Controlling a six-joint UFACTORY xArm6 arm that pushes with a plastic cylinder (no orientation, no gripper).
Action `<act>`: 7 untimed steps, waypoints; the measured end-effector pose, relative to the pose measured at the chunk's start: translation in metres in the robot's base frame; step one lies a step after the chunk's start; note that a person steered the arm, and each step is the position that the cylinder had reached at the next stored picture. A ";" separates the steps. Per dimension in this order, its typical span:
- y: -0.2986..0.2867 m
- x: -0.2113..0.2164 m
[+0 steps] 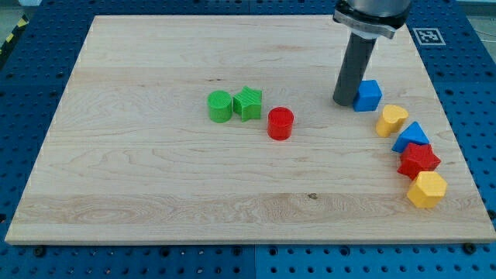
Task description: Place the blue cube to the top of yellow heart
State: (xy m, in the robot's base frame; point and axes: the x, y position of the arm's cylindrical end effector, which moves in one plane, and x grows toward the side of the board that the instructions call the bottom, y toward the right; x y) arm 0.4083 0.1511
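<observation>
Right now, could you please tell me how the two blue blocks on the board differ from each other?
The blue cube is box-shaped; the blue triangle is a wedge with a pointed top. The blue cube sits nearer the view's top, above the yellow heart; the blue triangle lies below that heart, against the red star. My tip is right beside the blue cube's left side, away from the blue triangle. Both are the same blue.

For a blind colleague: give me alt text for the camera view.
My tip touches the blue cube from the view's left, just above the yellow heart on the wooden board.
</observation>
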 end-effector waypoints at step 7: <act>0.031 -0.023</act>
State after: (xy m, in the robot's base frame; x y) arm 0.3854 0.1819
